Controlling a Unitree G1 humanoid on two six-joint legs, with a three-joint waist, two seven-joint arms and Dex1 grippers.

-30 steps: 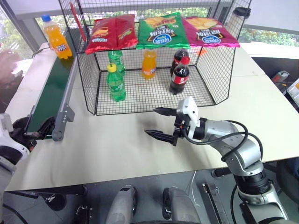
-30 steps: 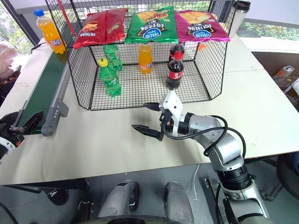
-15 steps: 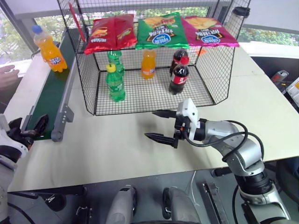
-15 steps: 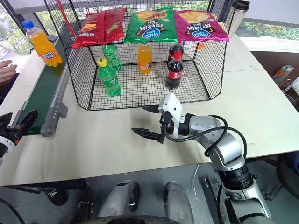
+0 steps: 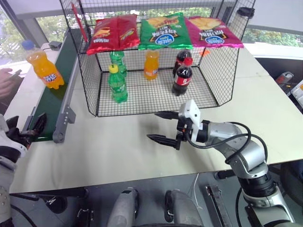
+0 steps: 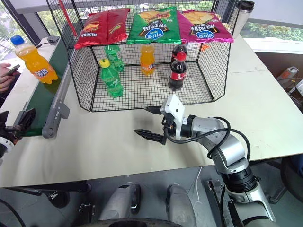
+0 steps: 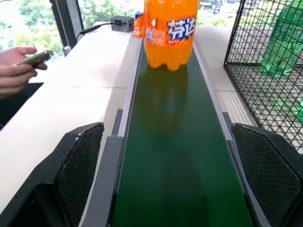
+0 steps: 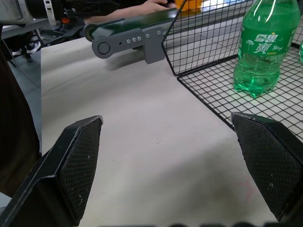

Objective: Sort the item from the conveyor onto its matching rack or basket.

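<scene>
The item, an orange drink bottle with a blue cap (image 5: 41, 70), stands upright on the dark green conveyor (image 5: 52, 101) at the table's left. In the left wrist view the bottle (image 7: 170, 33) stands farther up the belt (image 7: 180, 161). My left gripper (image 5: 26, 127) sits open at the belt's near end, level with it, a finger on each side and nothing between them. The black wire basket (image 5: 151, 101) stands at the back middle of the table. In front of it my right gripper (image 5: 152, 125) hovers open and empty over the tabletop, pointing left.
Inside the basket stand two green bottles (image 5: 117, 84), an orange-capped orange bottle (image 5: 151, 65) and two cola bottles (image 5: 182, 75). Three chip bags (image 5: 164, 31) lie on the slanted rack above. A person's hand with a phone (image 7: 21, 71) rests left of the conveyor.
The orange bottle has ridden down the belt toward my left gripper. A person's hand is still in view at the left edge. Both grippers have stayed open, the right one in place and the left one slightly shifted.
</scene>
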